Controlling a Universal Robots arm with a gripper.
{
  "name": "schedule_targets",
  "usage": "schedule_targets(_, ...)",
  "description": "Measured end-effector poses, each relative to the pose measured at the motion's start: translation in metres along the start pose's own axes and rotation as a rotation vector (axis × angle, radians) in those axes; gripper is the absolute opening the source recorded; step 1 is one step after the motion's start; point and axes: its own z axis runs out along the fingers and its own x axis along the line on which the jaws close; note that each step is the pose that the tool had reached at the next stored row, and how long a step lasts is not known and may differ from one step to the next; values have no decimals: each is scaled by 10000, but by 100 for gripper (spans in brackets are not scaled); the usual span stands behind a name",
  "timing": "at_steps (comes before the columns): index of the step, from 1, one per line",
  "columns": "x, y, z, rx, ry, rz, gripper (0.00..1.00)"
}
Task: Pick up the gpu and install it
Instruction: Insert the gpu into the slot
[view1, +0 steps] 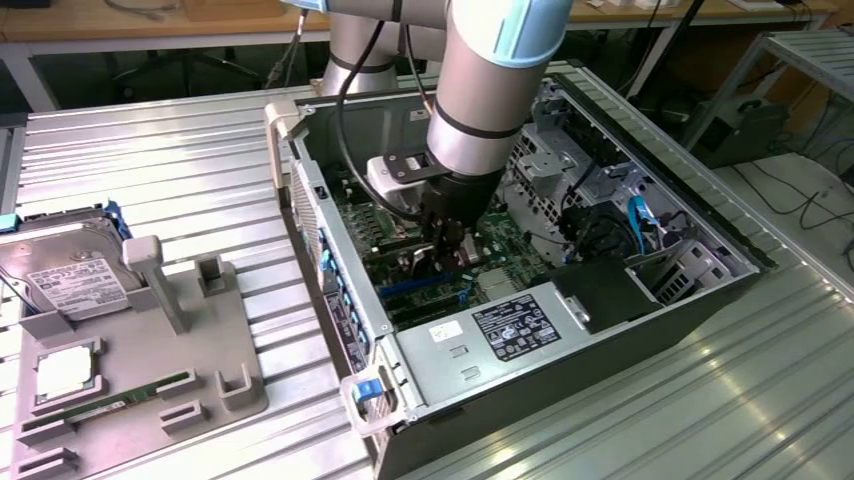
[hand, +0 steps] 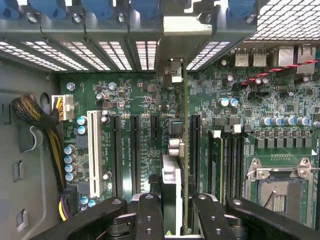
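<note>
Two black fingers of the one gripper sit closest to the wrist camera, drawn narrow and clamped on the single gpu. The card stands on edge between them above the green motherboard, with its metal end reaching the case's rear wall. I cannot tell whether its lower edge is seated in a slot. Beside the card lie one white slot, two long black slots and one CPU socket. In the exterior view, one arm reaches down from twelve o'clock into the one open computer case. One labelled power supply lies at five o'clock from the gripper, and blue cables at three o'clock. At nine o'clock from the case, a grey holder carries one hard drive, one processor chip and one RAM stick. Everything rests on a ribbed metal counter. Wooden desks line the room at twelve o'clock, and a metal frame stands at two o'clock over loose floor cables.
</note>
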Motion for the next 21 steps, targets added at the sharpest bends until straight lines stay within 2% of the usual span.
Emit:
schedule_targets(14, -2, 35, 23, -30, -1, 0, 28)
schedule_targets(21, -2, 37, 49, -104, 0, 5, 28)
